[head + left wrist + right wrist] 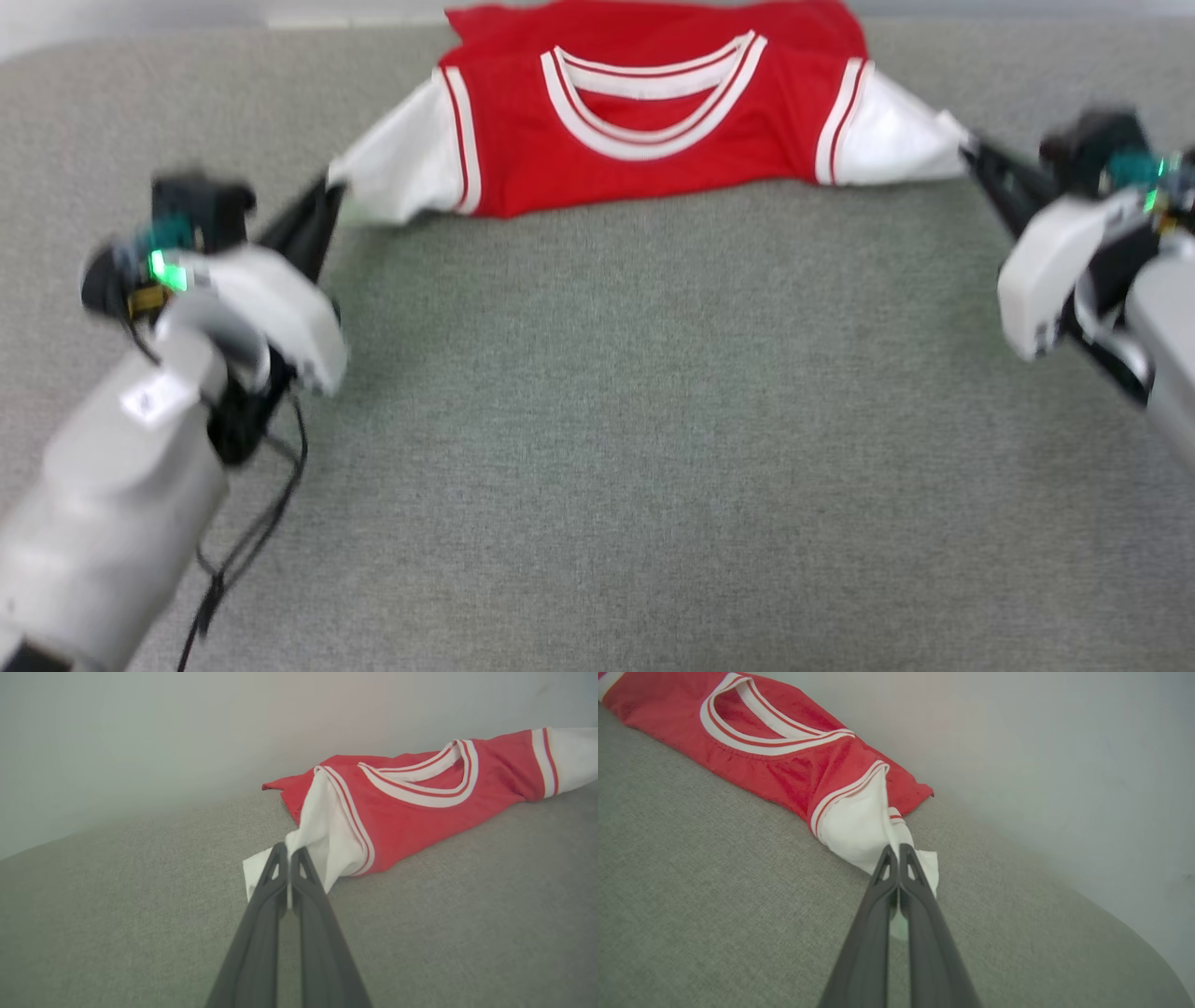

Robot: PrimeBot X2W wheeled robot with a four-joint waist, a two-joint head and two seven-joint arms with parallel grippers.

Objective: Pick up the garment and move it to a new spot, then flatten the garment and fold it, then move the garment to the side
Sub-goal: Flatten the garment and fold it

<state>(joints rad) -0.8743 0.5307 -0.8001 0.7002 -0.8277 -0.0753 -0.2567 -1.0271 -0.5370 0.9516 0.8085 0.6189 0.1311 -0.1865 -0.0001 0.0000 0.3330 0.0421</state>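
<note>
The garment (653, 121), a red jersey with white sleeves and a striped neckline, lies stretched across the far part of the grey surface, its body doubled over behind the collar. My left gripper (331, 187) is shut on the tip of the white sleeve at the left; in the left wrist view the garment (402, 812) runs off to the right from my left gripper (289, 851). My right gripper (971, 154) is shut on the other white sleeve, and the right wrist view has the garment (794, 765) spreading up and left from my right gripper (897, 850). The chest lettering is hidden.
The grey fabric-covered table (635, 420) stretches wide in front of the garment. Its far edge runs just behind the garment, with a pale wall (187, 742) beyond. A black cable (252, 532) hangs from my left forearm.
</note>
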